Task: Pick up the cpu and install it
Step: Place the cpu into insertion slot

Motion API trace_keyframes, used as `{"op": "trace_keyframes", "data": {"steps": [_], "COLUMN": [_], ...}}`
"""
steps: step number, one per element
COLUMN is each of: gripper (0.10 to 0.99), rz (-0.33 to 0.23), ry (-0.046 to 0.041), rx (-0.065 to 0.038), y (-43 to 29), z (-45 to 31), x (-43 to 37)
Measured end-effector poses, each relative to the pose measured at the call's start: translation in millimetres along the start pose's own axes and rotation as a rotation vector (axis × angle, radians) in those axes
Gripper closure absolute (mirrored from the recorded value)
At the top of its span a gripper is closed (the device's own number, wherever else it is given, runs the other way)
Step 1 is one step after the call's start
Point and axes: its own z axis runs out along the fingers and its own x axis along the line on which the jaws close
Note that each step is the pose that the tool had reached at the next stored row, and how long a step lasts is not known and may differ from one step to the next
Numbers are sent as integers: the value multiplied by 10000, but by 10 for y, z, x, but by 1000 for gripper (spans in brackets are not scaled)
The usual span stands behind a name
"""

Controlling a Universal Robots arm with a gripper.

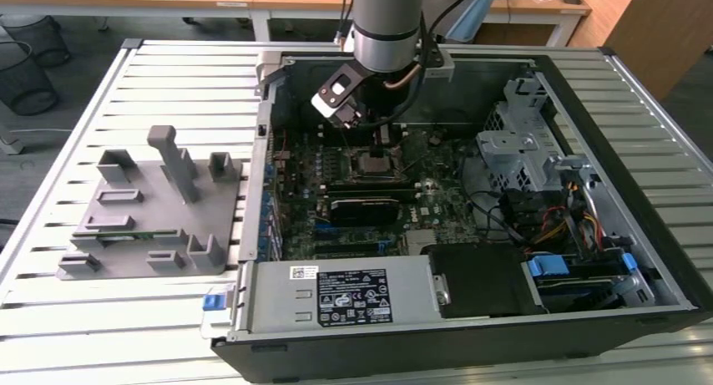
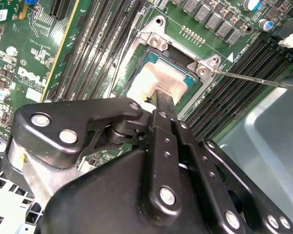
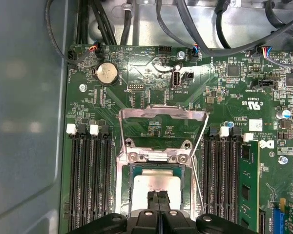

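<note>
Shows gripper (image 3: 158, 195) jaws pressed together, tips touching the shiny top of the cpu (image 3: 147, 184) lying inside the socket frame (image 3: 136, 157). Shows the load plate (image 3: 161, 113) swung open off the socket frame, a green memory stick (image 3: 247, 185) slotted beside that frame, inside the computer case (image 1: 468, 352).

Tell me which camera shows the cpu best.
The first wrist view: the cpu faces the camera squarely in its socket, the fingers covering one edge. The second wrist view shows it slanted, partly behind the gripper. In the exterior view it is a small patch below the arm.
</note>
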Motion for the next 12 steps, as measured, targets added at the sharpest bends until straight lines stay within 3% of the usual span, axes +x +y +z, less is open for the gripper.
{"op": "trace_keyframes", "data": {"steps": [12], "gripper": [980], "rz": [0], "ry": [-1], "rx": [0], "y": [1], "z": [-21], "x": [0]}}
